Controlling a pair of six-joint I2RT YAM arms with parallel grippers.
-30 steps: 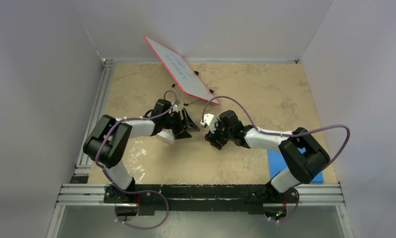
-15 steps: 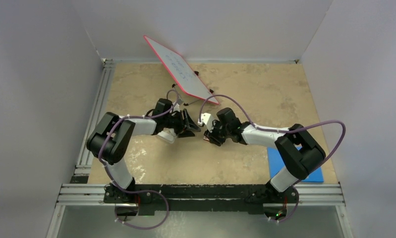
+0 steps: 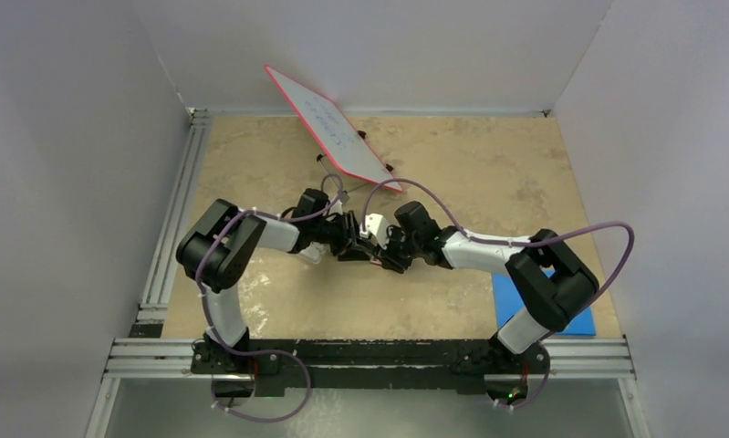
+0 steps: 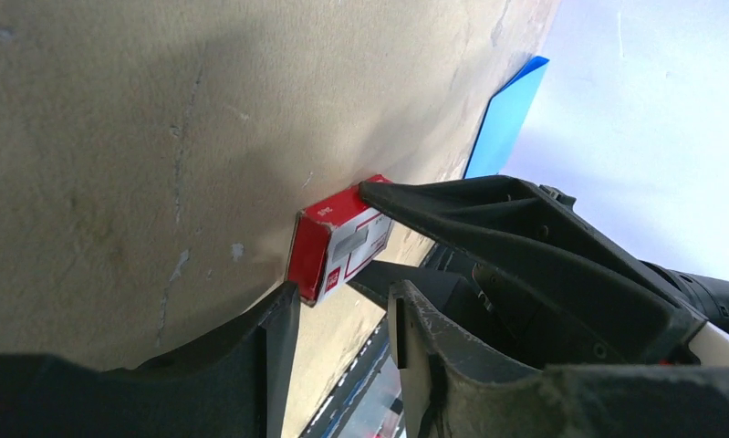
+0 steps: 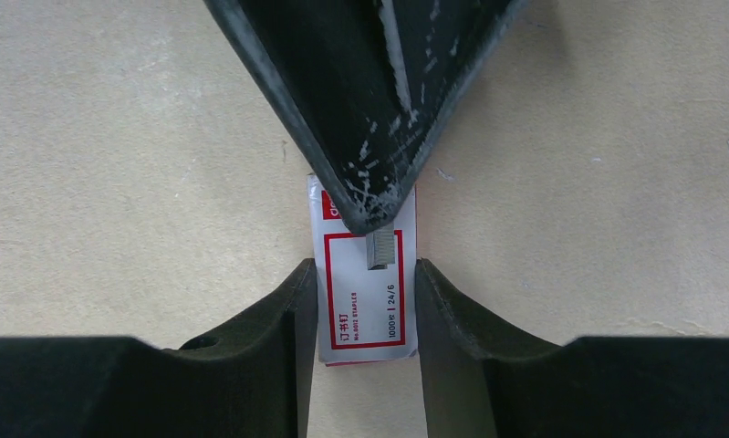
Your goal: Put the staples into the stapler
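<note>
Top view, change: left hand point(image 3: 346, 239) has shifted only slightly and still meets right hand point(image 3: 383, 251) mid-frame on the surface point(image 3: 470, 173). Both are working one spot, so the pickup looks under way.
Left wrist view, box: staples point(image 4: 335, 239) lie at frame centre, red end towards the camera, with the right hand pinching them from either side.
Left wrist view, left hand: fingers apart, box just past their tips.
Right wrist view, grip: right hand clamped on both long sides.
Right wrist view, axis: long axis runs top to bottom of the frame, label face up.

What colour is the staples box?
The staples box is red and white; the right wrist view shows it best.
</note>
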